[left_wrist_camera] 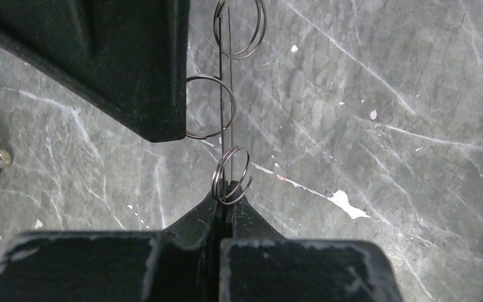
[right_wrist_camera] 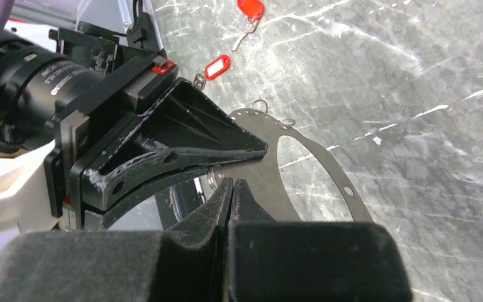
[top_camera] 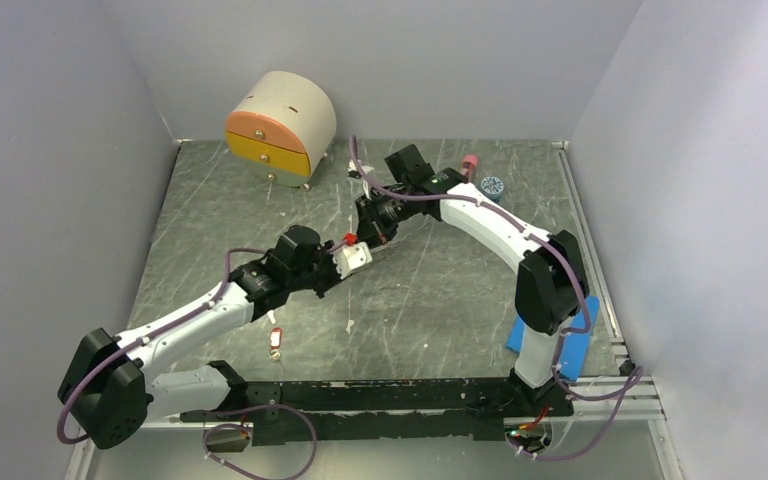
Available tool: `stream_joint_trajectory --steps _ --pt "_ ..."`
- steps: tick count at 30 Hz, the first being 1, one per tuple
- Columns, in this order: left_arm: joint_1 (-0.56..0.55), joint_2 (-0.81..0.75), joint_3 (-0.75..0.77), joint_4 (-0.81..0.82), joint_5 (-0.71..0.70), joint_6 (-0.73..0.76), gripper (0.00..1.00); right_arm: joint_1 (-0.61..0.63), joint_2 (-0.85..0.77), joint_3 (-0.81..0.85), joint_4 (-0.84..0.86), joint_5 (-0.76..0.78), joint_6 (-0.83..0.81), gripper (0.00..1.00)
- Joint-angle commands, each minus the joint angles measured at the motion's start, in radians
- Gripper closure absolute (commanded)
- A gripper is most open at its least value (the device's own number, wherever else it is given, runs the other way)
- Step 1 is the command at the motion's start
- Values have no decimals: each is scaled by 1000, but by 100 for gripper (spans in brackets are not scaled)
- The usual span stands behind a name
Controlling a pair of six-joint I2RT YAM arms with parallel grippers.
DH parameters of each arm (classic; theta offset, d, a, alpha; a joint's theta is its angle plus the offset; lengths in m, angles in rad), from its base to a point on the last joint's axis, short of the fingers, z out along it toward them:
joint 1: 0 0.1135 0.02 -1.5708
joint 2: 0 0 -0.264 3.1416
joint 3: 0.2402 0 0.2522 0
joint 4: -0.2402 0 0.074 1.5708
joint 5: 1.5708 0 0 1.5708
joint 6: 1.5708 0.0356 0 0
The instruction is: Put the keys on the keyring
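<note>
Left claw point(left_wrist_camera: 226, 199) clamped shut on the keyring point(right_wrist_camera: 326, 167), right claw point(right_wrist_camera: 231, 187) shut at its rim; likely next, fetching keys point(right_wrist_camera: 217, 65) lying beyond the keyring

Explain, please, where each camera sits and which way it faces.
Top external: above and behind the bases, looking down on the table; left arm and right arm show.
Left wrist: looks along the shut left fingers at the keyring, edge-on.
Right wrist: looks past the shut right fingers, over the keyring, toward two red-tagged keys.
Shared: both wrist views show the keyring and the other arm's fingers.
</note>
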Motion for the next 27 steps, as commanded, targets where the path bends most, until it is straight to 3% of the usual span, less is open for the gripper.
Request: stream_joint_trajectory --steps 1,7,12,15,19,27 --pt "-7 -3 24 -17 3 32 98 -1 54 104 -72 15 56 99" --pt "-9 12 24 -19 28 26 97 -16 135 128 -117 16 104 80" --pt "-12 36 29 -17 28 -19 97 -66 29 4 57 29 198 40" --pt "-12 48 30 -10 20 -64 97 -110 -68 -103 201 55 265 25" --pt "-11 59 21 24 22 -143 97 -175 -162 -214 321 85 327 17" --pt "-12 74 0 124 -19 -345 97 -224 -255 -327 408 78 389 17"
